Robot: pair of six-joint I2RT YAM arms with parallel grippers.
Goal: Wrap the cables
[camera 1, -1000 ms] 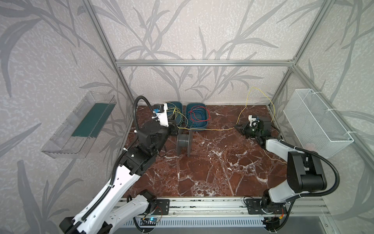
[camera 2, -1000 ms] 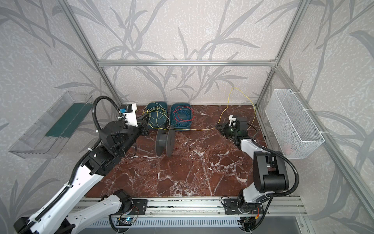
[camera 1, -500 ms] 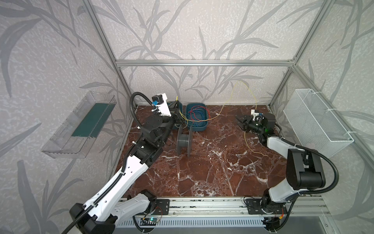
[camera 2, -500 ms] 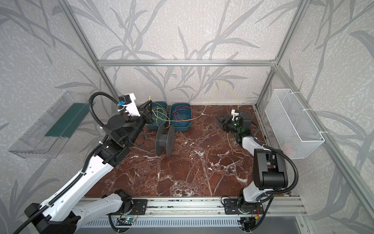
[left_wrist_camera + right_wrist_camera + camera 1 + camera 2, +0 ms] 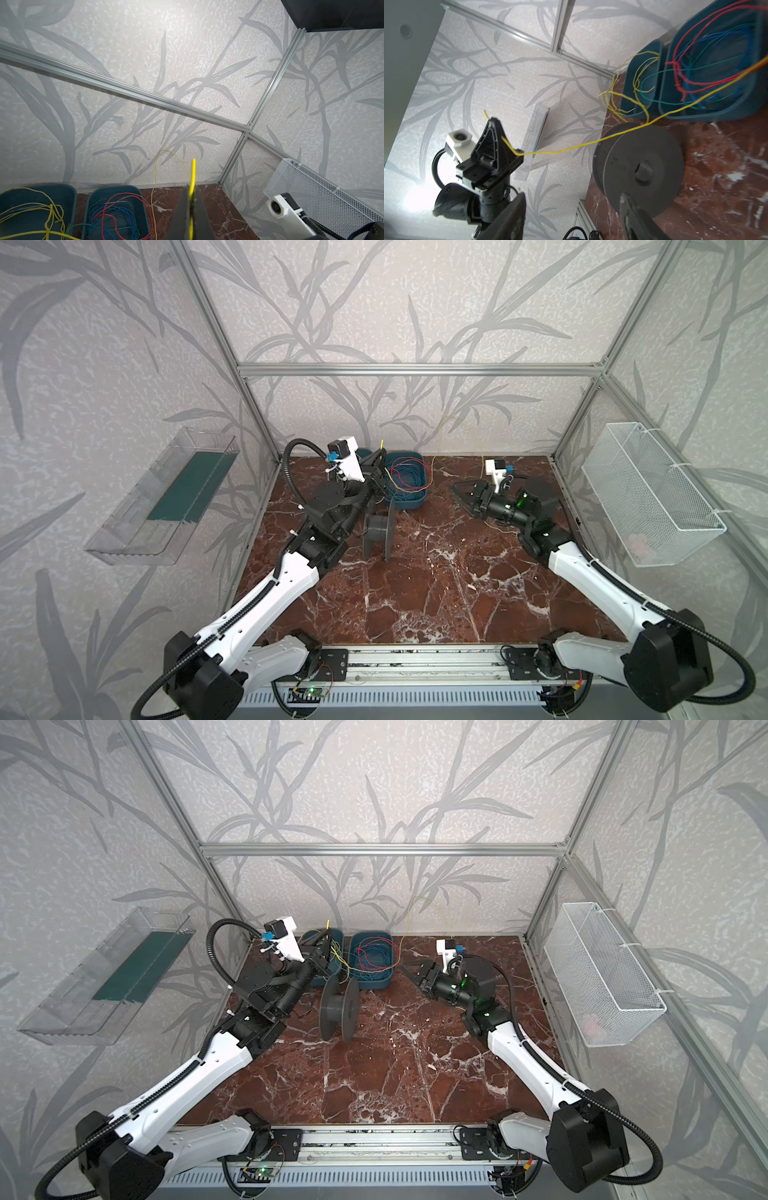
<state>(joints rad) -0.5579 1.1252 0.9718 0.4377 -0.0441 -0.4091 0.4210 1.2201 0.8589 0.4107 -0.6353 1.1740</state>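
Two arms reach toward the back of the marble tabletop [image 5: 415, 593]. The left gripper [image 5: 379, 452] is raised over the two teal bins, its fingers [image 5: 181, 214] pressed together on a yellow cable [image 5: 560, 150], so that a short stiff end pokes out past the tips. From that pinch the cable sags away, crosses the upper rim of the grey spool [image 5: 378, 526] and runs on over the bins. Whether it actually touches the rim I cannot tell.

The spool stands on edge on the marble, just in front of the bins. More yellow loops [image 5: 51, 209] lie in the left bin [image 5: 306, 937] and spill over its edge. One thin yellow strand [image 5: 155, 176] arcs up against the back wall. The right bin [image 5: 409, 502] holds a tangle of red, blue and green wires [image 5: 370, 952].

The right gripper [image 5: 461, 495] hangs low over the marble, to the right of the bins and well apart from the spool. Its jaws are spread wide and empty, with the tips aimed toward the spool. A white mesh basket [image 5: 648, 489] hangs on the right wall, and a clear tray [image 5: 166, 497] is mounted on the left wall.
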